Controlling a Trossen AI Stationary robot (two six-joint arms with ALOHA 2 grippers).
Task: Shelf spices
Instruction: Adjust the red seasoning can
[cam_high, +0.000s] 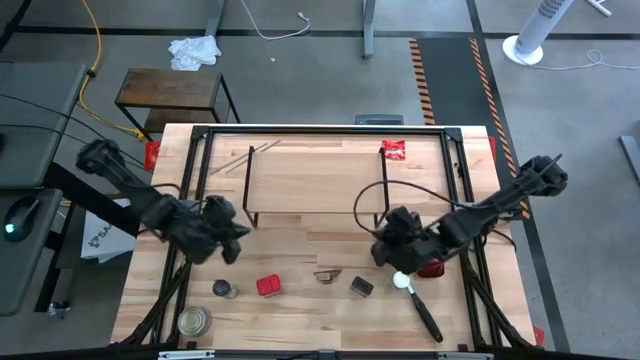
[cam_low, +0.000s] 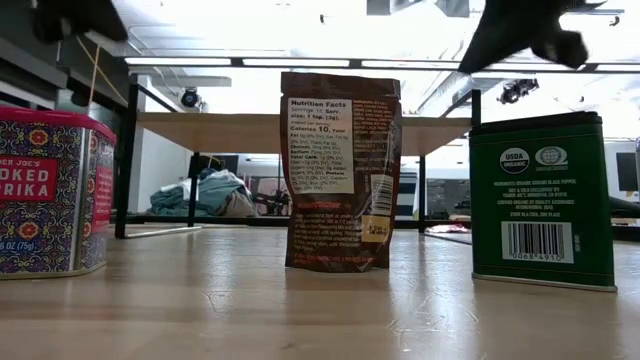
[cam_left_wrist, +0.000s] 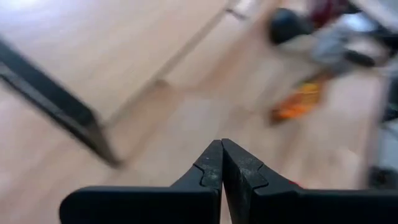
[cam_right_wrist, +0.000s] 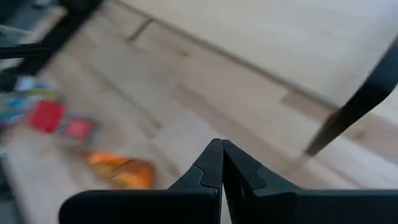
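Observation:
In the high view the spices stand in a row near the table's near edge: dark-lidded jar (cam_high: 223, 289), red square tin (cam_high: 267, 286), brown pouch (cam_high: 327, 275), small dark box (cam_high: 361, 287), white-capped jar (cam_high: 400, 281). The low view shows the red tin (cam_low: 50, 190), the pouch (cam_low: 340, 170) and the box, green here (cam_low: 545, 200), upright on the tabletop. The shelf (cam_high: 315, 175), plywood on black wire legs, stands behind them. My left gripper (cam_high: 228, 240) (cam_left_wrist: 222, 146) hovers shut by the shelf's left leg. My right gripper (cam_high: 385, 250) (cam_right_wrist: 222, 146) hovers shut by the shelf's right leg.
A wider clear jar with a metal lid (cam_high: 194, 321) sits at the near left corner. A flat red packet (cam_high: 393, 150) lies behind the shelf. A black-handled tool (cam_high: 427, 315) lies near the white-capped jar. A black frame (cam_high: 320, 131) rims the table. Bare wood lies between shelf and spices.

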